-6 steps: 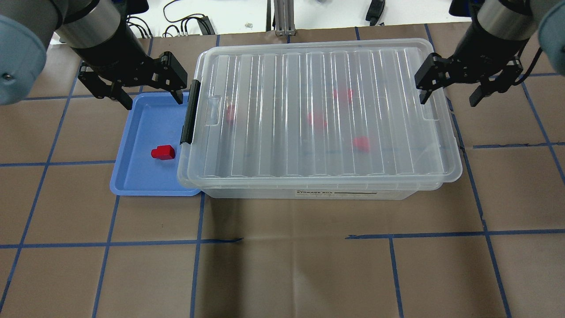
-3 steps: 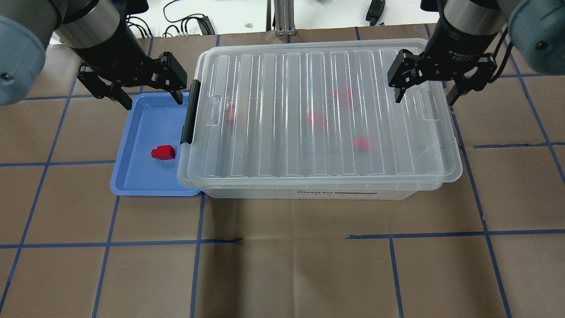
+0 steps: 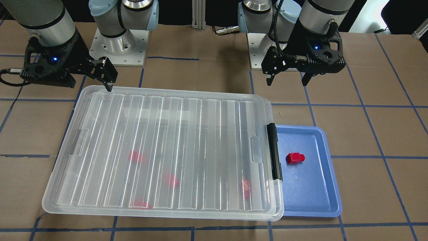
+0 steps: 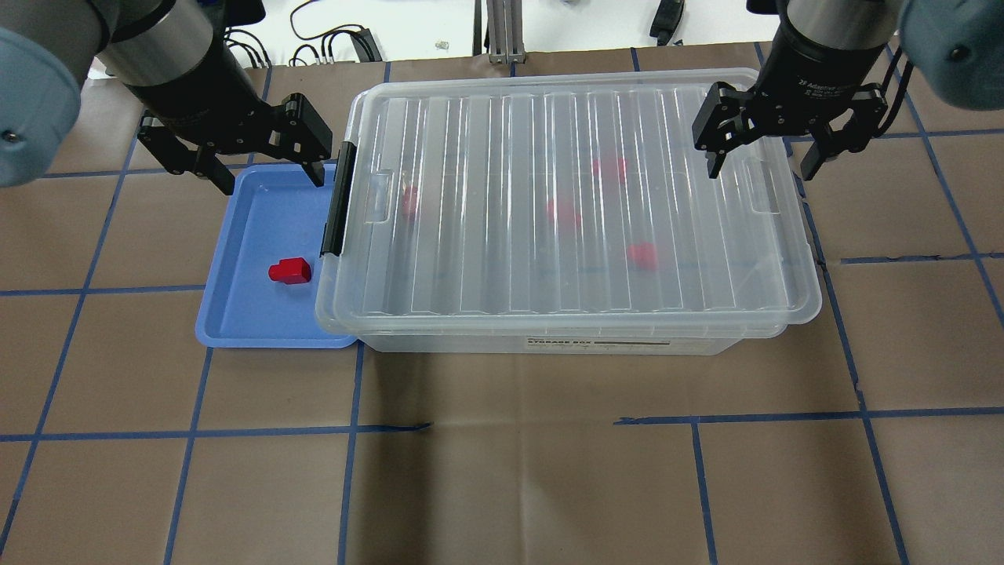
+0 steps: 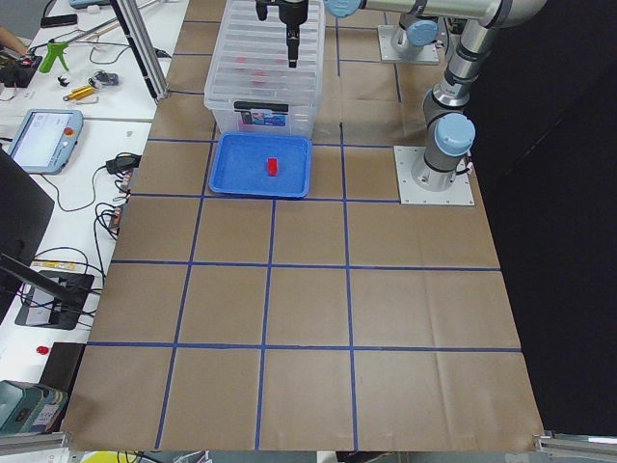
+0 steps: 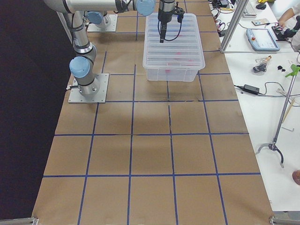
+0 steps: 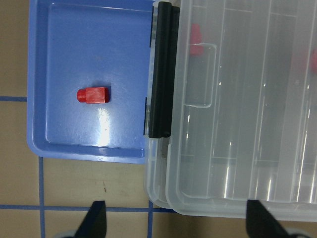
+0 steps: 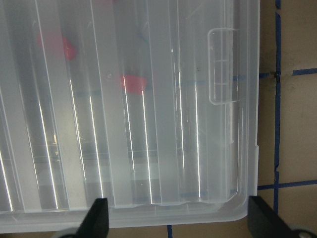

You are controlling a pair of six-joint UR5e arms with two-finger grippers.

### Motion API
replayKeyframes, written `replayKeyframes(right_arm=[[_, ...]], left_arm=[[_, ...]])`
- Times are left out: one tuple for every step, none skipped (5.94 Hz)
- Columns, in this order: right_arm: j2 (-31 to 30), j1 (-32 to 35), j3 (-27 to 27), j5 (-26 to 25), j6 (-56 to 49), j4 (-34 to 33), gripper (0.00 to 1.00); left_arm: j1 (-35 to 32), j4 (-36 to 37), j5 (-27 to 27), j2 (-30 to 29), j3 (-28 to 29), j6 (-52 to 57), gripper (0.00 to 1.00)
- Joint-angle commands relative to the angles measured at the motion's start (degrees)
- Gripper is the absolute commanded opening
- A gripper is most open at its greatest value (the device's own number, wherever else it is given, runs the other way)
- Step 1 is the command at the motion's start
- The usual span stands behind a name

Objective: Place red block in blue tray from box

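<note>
Seemingly done: red block sits in blue tray at the box's nine o'clock; left gripper and right gripper hang released.

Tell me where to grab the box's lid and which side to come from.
Probably best: grip the lid by its overhanging lip at the latch-free short end, beside the moulded tab. Come from above on the robot's right, where the open right gripper hovers. The opposite end carries the black latch bar and abuts the blue tray, leaving less room.
</note>
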Motion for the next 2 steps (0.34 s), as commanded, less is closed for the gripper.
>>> replayKeyframes(right_arm=[[0.01, -0.03, 0.05, 0.09, 0.32, 0.02, 1.00], [0.01, -0.03, 0.14, 0.09, 0.32, 0.02, 1.00]], left_arm=[[-0.01, -0.06, -0.03, 0.06, 0.02, 0.99, 0.99], [0.08, -0.06, 0.06, 0.06, 0.02, 1.26, 0.99]])
